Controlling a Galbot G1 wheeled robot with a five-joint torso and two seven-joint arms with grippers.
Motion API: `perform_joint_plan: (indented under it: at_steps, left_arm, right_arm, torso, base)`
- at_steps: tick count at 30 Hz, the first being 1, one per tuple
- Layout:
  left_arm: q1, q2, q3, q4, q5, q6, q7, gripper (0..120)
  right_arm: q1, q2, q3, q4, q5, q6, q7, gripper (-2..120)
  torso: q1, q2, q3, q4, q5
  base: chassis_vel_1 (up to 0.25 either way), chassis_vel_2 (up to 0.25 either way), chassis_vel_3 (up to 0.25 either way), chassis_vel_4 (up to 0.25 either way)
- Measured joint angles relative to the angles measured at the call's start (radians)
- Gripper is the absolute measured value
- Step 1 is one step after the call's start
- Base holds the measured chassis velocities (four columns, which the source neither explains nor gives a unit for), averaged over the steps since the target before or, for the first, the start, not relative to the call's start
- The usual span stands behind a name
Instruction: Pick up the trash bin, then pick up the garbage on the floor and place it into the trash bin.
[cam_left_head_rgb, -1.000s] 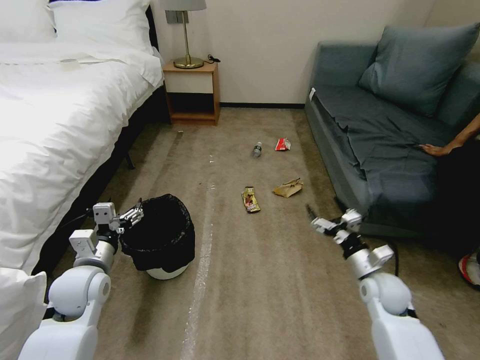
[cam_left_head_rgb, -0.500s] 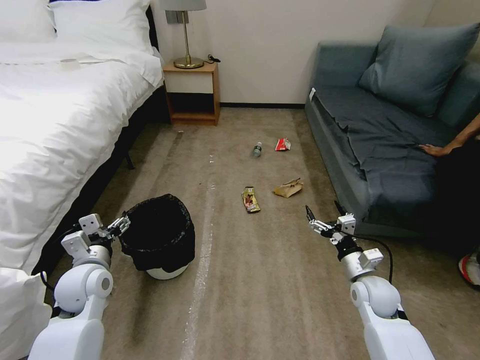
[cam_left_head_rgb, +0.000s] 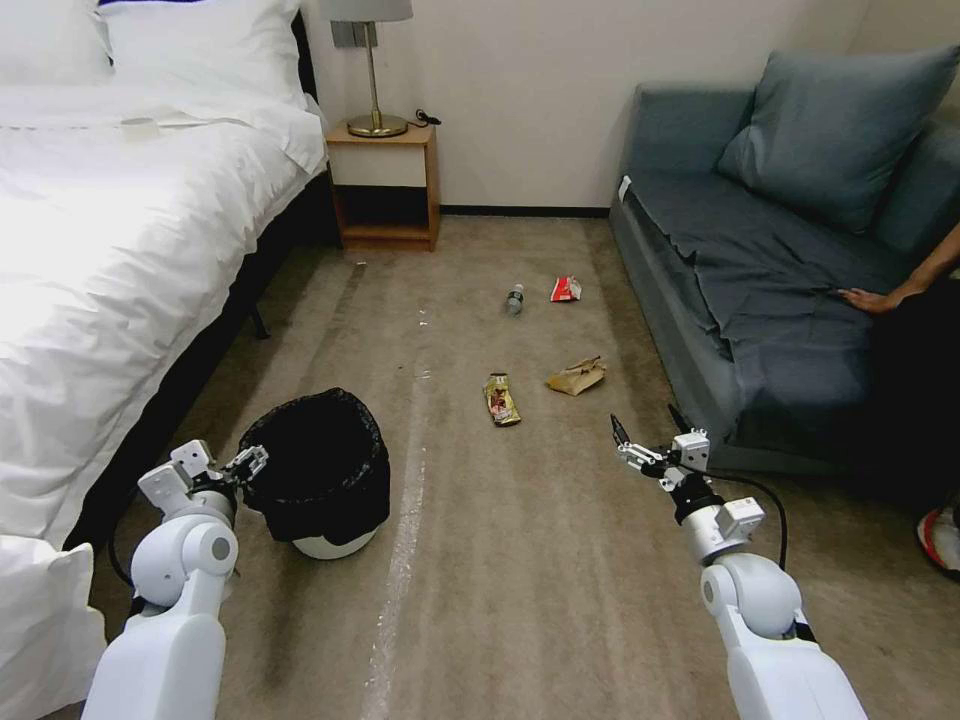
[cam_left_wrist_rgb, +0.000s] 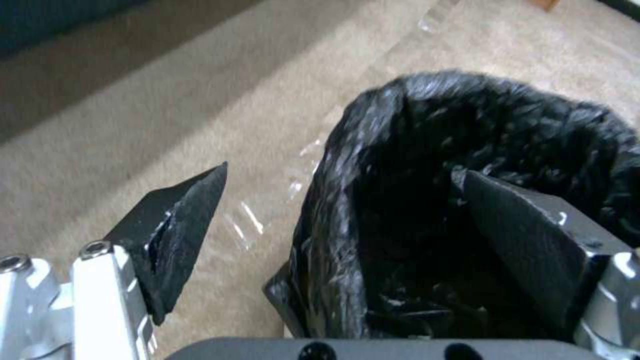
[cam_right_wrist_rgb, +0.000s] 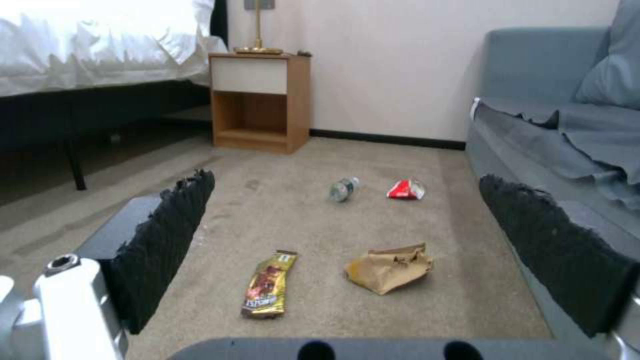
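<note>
The trash bin (cam_left_head_rgb: 322, 472) stands on the carpet near the bed, white with a crinkly black liner (cam_left_wrist_rgb: 480, 130). My left gripper (cam_left_head_rgb: 250, 462) is open at its left rim. In the left wrist view the gripper (cam_left_wrist_rgb: 341, 169) straddles the rim, one finger (cam_left_wrist_rgb: 520, 235) inside and the other finger (cam_left_wrist_rgb: 177, 225) outside. The garbage lies farther ahead: a gold-brown wrapper (cam_left_head_rgb: 502, 399) (cam_right_wrist_rgb: 269, 285), a crumpled brown paper bag (cam_left_head_rgb: 576, 376) (cam_right_wrist_rgb: 390, 267), a small clear bottle (cam_left_head_rgb: 514, 298) (cam_right_wrist_rgb: 343, 189) and a red-and-white packet (cam_left_head_rgb: 565, 289) (cam_right_wrist_rgb: 407, 189). My right gripper (cam_left_head_rgb: 645, 435) (cam_right_wrist_rgb: 347, 175) hangs open above the carpet, short of the paper bag.
A white bed (cam_left_head_rgb: 100, 250) runs along the left, close to the bin. A wooden nightstand (cam_left_head_rgb: 385, 185) with a lamp stands at the back wall. The grey sofa (cam_left_head_rgb: 760, 270) borders the right, beside my right arm. A shiny tape strip (cam_left_head_rgb: 400, 560) runs down the carpet.
My left gripper has dropped lower and drawn back along the bin's left rim. The right gripper shifted slightly left and down, then held still. The bin and litter have not moved.
</note>
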Motion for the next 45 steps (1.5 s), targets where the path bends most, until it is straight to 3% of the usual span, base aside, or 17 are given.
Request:
perform_joint_plan:
  at_steps: [13,22,28,29,34,35,38,45]
  left_arm:
    - [-0.071,-0.057,0.018,0.107,-0.058,0.001,-0.002,93]
    - [-0.088,-0.064,0.016,0.146,-0.066,-0.007,-0.001,61]
    - [-0.069,-0.061,0.0,0.145,-0.069,-0.008,0.003,43]
    - [-0.059,-0.062,-0.006,0.142,-0.07,-0.009,0.005,32]
    - [-0.039,-0.067,-0.015,0.137,-0.07,-0.01,0.01,19]
    - [-0.034,-0.07,-0.018,0.136,-0.07,-0.011,0.014,11]
    - [-0.024,-0.073,-0.025,0.136,-0.067,-0.013,0.019,4]
    - [-0.014,-0.073,-0.027,0.131,-0.058,-0.013,0.028,4]
  right_arm:
    - [-0.007,0.024,-0.013,-0.023,-0.017,0.009,-0.008,100]
    - [-0.012,0.022,-0.008,-0.037,-0.017,0.022,-0.013,100]
    - [-0.001,0.025,-0.009,-0.056,-0.019,0.035,-0.014,100]
    - [0.007,0.028,-0.011,-0.067,-0.028,0.047,-0.015,100]
    - [0.016,0.03,-0.017,-0.08,-0.037,0.055,-0.015,100]
    - [0.018,0.03,-0.021,-0.082,-0.038,0.056,-0.009,100]
    - [0.031,0.032,-0.035,-0.095,-0.052,0.067,0.039,100]
    - [0.048,0.036,-0.051,-0.11,-0.108,0.082,0.119,100]
  torso:
    - [0.0,0.0,0.0,0.0,0.0]
    - [0.0,0.0,0.0,0.0003,0.0009]
    - [0.0,0.0,0.0,0.0001,0.0003]
    - [0.0,0.0,0.0,0.0001,0.0004]
    - [0.0,0.0,0.0,0.0003,0.0006]
    - [0.0,0.0,0.0,0.0001,0.0007]
    - [0.0,0.001,0.0,0.0002,0.0009]
    - [0.0,0.001,0.0,0.0002,0.0005]
  base:
    - [0.0,0.0,0.0,0.0]
    - [0.0,0.0,0.0,0.0]
    - [0.0,0.0,0.0,0.0]
    - [0.0,0.0,0.0,0.0]
    - [0.0,0.0,0.0,0.0]
    - [0.0,0.0,0.0,0.0]
    - [0.0,0.0,0.0,0.0]
    - [0.0,0.0,0.0,0.0]
